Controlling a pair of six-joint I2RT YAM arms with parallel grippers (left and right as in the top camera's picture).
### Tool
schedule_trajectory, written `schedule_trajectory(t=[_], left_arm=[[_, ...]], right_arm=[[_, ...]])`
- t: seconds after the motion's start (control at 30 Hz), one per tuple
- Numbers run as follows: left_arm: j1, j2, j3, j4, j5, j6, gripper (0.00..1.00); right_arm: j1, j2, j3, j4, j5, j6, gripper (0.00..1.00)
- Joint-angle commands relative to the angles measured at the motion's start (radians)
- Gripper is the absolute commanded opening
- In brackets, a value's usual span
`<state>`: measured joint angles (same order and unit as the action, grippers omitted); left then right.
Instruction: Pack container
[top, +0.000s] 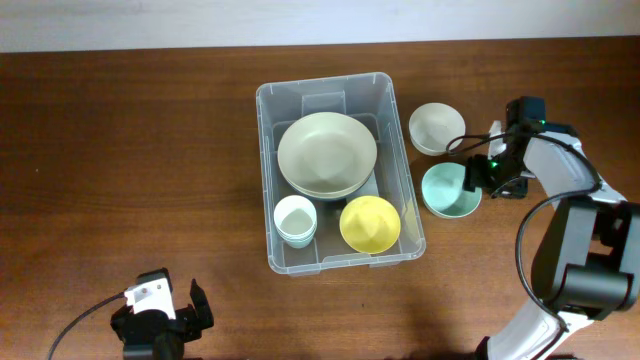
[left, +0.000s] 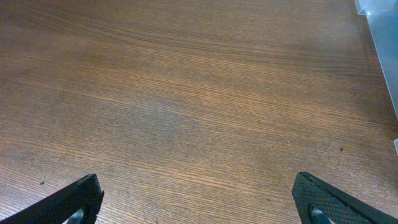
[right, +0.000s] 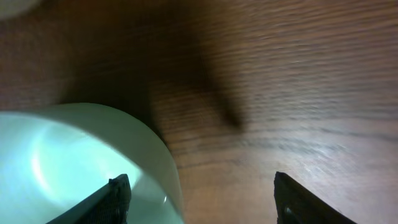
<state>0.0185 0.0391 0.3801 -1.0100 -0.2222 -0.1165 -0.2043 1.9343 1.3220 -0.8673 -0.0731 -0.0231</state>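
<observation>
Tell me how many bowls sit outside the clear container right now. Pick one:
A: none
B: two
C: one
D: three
B: a white bowl and a mint-green bowl both sit outside the container, to its right in the overhead view.

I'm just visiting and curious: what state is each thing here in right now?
container: lidless, three bowls inside.
large pale bowl: upright, inside container.
small white cup: upright, inside container.
yellow bowl: upright, inside container.
white bowl: upright on table, empty.
mint bowl: upright on table, empty.
left fingers: open, holding nothing.
right fingers: open, straddling mint bowl's rim.
</observation>
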Motion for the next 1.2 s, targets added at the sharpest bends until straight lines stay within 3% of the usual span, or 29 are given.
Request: schedule_trajectory(t=[0.0,0.2,0.23,0.33,0.4,0.63,0.93,1.17], left_arm=[[0.002,-0.006,0.015,-0.002,-0.011,-0.002,1.00],[0.002,-0.006,0.015,-0.002,-0.010,-0.002,1.00],[0.002,-0.006,0.015,-0.002,-0.010,-0.002,1.00],[0.002,-0.006,0.015,-0.002,-0.010,-0.002,1.00],[0.002,-0.006,0.015,-0.002,-0.010,-0.002,1.00],[0.002,-0.006,0.015,-0.002,-0.011,-0.002,1.00],[0.002,-0.006,0.015,-0.002,-0.011,-0.002,1.00],[0.002,-0.006,0.015,-0.002,-0.010,-0.002,1.00]], right_arm=[[-0.005,0.026,-0.004,0.011,-0.058,-0.079,0.69],[-0.005,0.060,-0.015,0.056,-0.106,-0.124,0.65],[-0.005,0.063,-0.024,0.074,-0.123,-0.144,0.61],[-0.006,0.064,-0.034,0.099,-0.126,-0.156,0.21],[-0.006,0.064,-0.034,0.102,-0.126,-0.156,0.05],[-0.014,0.041,-0.034,0.077,-0.117,-0.153,0.04],[-0.152,-0.323,-0.034,0.038,-0.405,-0.153,0.04],[-0.217,-0.396,-0.045,0.037,-0.447,-0.153,0.04]])
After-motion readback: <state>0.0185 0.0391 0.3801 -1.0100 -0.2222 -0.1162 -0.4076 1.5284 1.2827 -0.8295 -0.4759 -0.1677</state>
